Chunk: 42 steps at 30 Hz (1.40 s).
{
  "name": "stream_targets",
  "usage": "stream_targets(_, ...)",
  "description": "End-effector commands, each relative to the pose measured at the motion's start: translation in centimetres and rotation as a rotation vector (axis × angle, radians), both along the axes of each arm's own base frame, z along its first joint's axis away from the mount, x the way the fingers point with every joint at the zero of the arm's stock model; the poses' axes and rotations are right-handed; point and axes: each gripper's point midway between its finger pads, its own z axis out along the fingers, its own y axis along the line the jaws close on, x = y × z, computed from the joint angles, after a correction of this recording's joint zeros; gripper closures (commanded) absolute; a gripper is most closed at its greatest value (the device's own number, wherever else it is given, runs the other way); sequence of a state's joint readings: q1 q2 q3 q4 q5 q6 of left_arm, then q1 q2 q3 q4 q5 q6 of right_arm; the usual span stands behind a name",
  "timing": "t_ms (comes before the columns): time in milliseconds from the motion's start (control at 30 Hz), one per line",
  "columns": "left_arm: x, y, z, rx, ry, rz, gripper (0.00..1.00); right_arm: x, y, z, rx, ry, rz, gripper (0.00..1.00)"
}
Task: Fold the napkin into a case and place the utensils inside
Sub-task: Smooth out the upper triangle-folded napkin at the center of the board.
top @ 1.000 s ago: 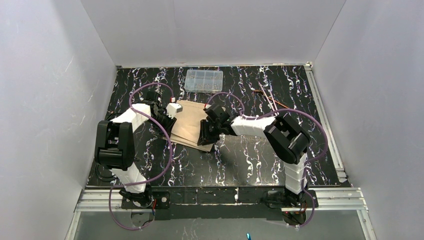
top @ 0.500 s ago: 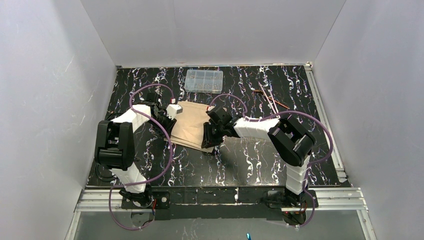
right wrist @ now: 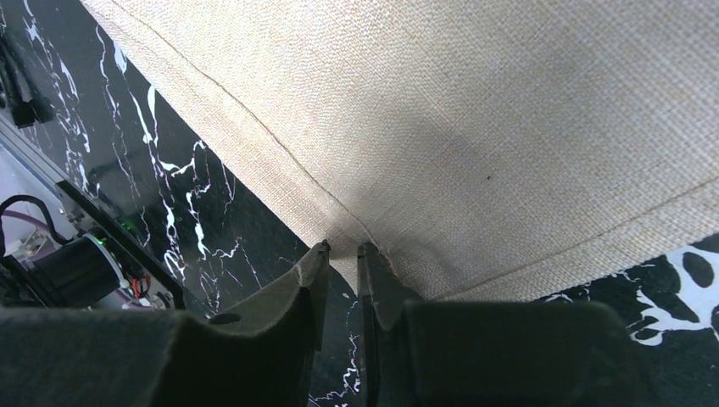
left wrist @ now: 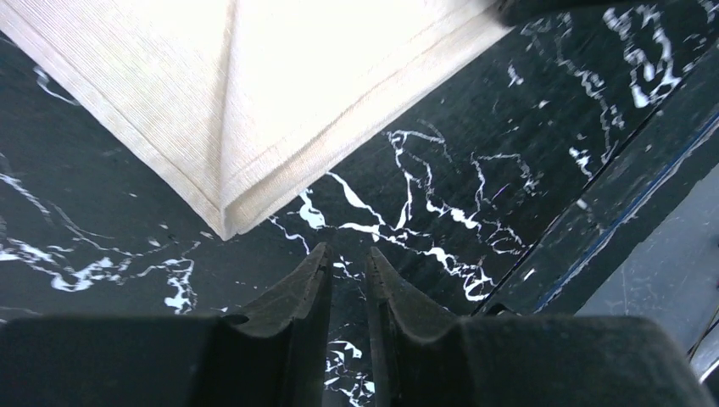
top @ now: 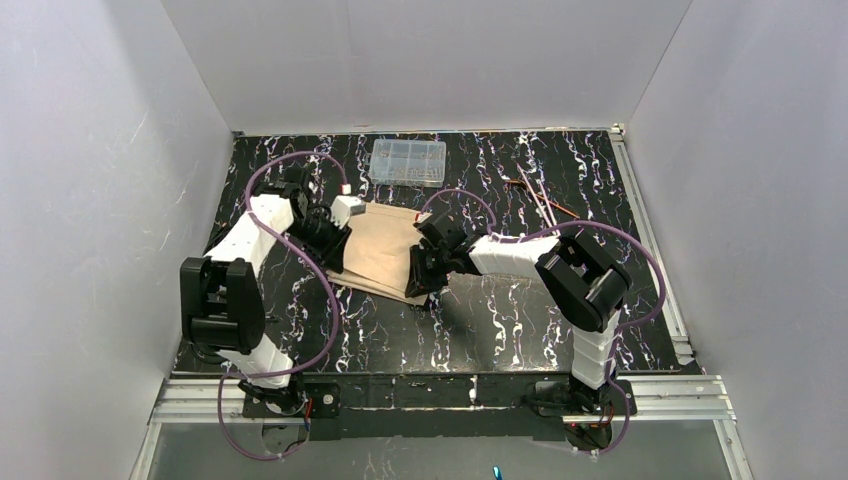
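I see the soft beige-tan cloth napkin (top: 378,250) lying folded just left of centre on the black marbled surface (top: 500,320). It is close to square, and its slightly longer axis runs left to right of the overhead frame with a small tilt. From the left wrist, its layered corner points down at my left end effector (left wrist: 348,253). The fingers there are nearly together with a slim gap, hold nothing, and sit just short of the cloth. My right end effector (right wrist: 343,249) has narrow-set tips touching the cloth's near right corner; I cannot tell whether they pinch it. The thin copper-coloured utensils (top: 538,197) lie at upper right, slanting from upper left to lower right, well apart from the cloth.
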<state>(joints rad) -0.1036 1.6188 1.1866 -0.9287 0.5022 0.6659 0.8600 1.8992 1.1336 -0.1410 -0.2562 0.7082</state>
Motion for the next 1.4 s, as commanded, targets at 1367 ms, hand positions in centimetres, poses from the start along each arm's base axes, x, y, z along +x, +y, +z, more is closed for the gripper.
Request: stream_targets(1367, 3.6, 0.7, -5.4, 0.053, -0.070, 0.126, 0.83, 1.0, -5.9, 2.6, 0.054, 0.071, -0.169, 0.56)
